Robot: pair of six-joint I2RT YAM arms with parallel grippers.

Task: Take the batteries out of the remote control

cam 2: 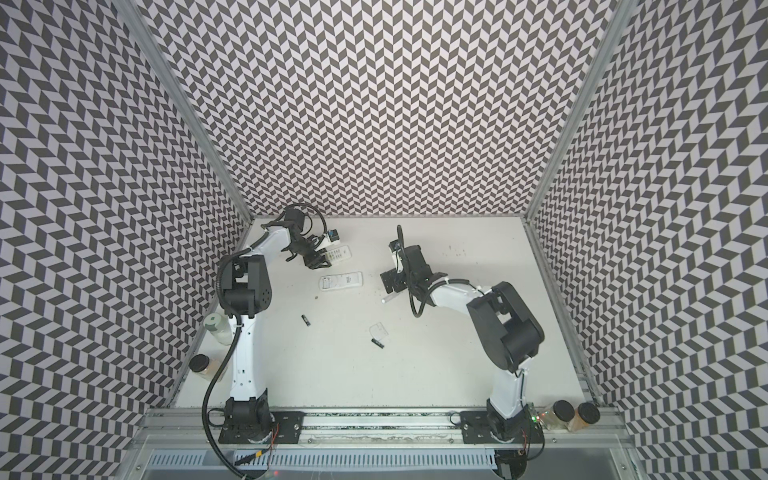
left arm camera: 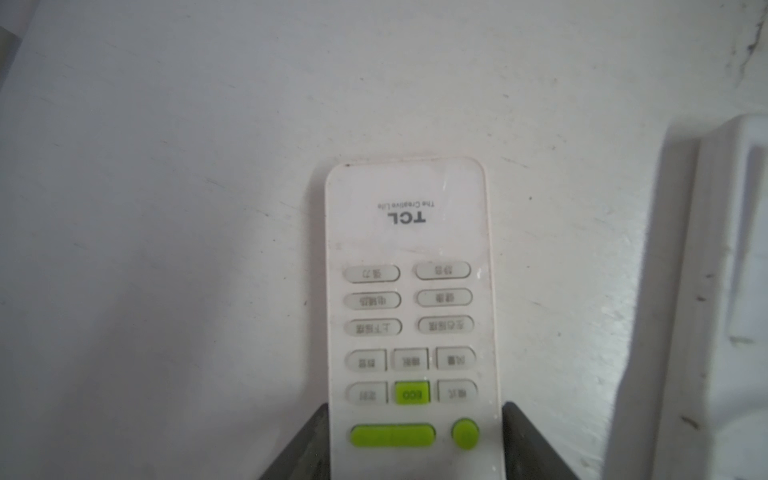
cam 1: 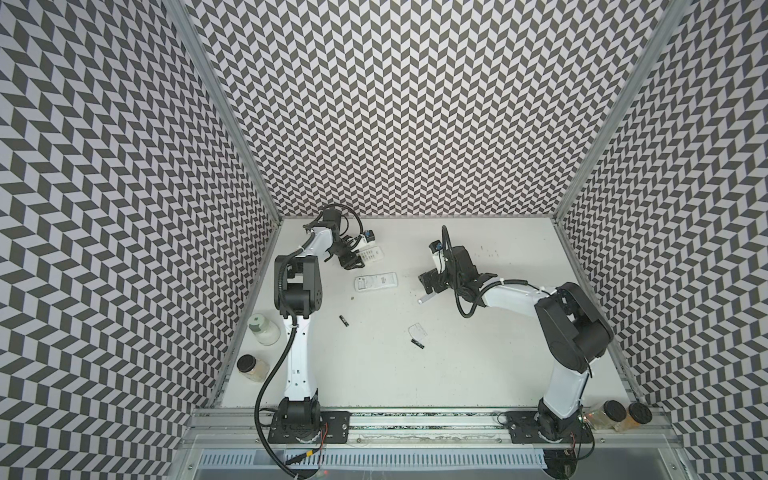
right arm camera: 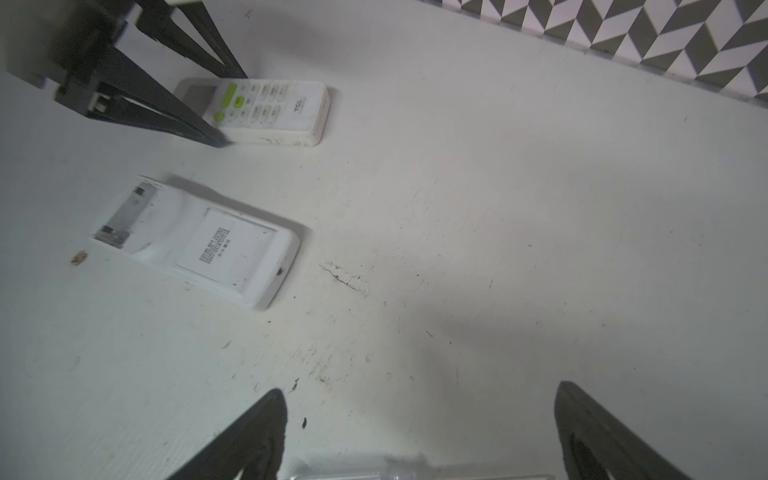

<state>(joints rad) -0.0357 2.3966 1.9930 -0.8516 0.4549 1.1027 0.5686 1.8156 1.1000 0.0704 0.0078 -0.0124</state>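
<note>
A white remote control (left arm camera: 409, 232) with green buttons lies face up at the far left of the table (cam 1: 478, 365). My left gripper (left arm camera: 415, 415) straddles its button end, both fingers pressed against its long sides. A second white remote (right arm camera: 232, 253) lies face down just in front, its battery bay (right arm camera: 124, 216) uncovered and showing only metal contacts. Two black batteries (cam 1: 343, 320) (cam 1: 418, 343) lie loose on the table in both top views. My right gripper (right arm camera: 419, 390) hovers open over the table to the right of the remotes.
A slim clear-handled tool (cam 1: 428, 298) lies under the right gripper. A clear cover piece (cam 1: 417, 331) rests beside one battery. Jars stand at the left wall (cam 1: 264, 329) (cam 1: 252, 368) and at the front right corner (cam 1: 615, 413).
</note>
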